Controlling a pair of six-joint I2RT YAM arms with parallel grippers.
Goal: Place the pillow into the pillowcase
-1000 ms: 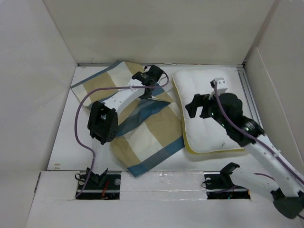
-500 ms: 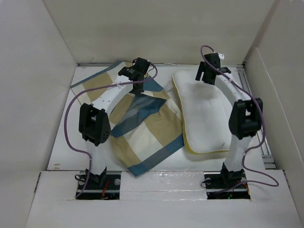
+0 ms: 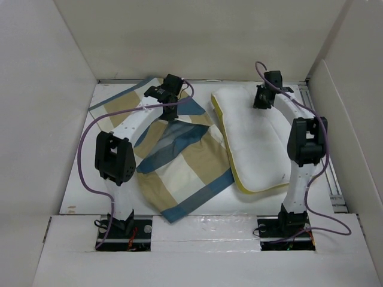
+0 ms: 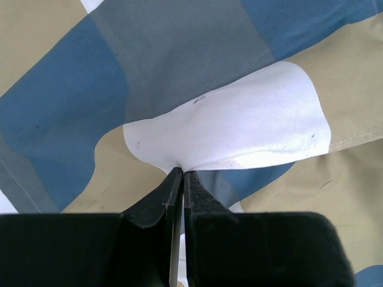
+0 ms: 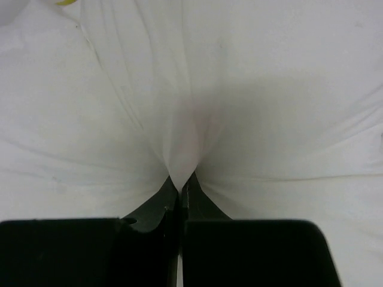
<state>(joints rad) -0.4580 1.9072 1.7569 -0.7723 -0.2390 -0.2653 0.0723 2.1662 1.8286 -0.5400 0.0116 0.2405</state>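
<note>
The checked pillowcase (image 3: 185,170) lies spread over the left and middle of the table, in blue, tan and cream. My left gripper (image 3: 169,101) is shut on a fold of it near its far edge; in the left wrist view the cloth (image 4: 227,128) bunches into the closed tips of that gripper (image 4: 182,171). The white pillow (image 3: 254,149) with a yellow piped edge lies at the right. My right gripper (image 3: 262,101) is shut on the pillow's far end, and the right wrist view shows white fabric (image 5: 185,143) puckered into its closed tips (image 5: 181,178).
White walls enclose the table on the left, back and right. A metal rail (image 3: 320,140) runs along the right side beside the pillow. Both arms stretch from their bases (image 3: 122,230) at the near edge to the far part of the table.
The right arm swung from above the pillow's middle to its far end, and its jaws went from open to shut on the fabric. The pillow's far end shifted slightly. The left gripper kept its hold.
</note>
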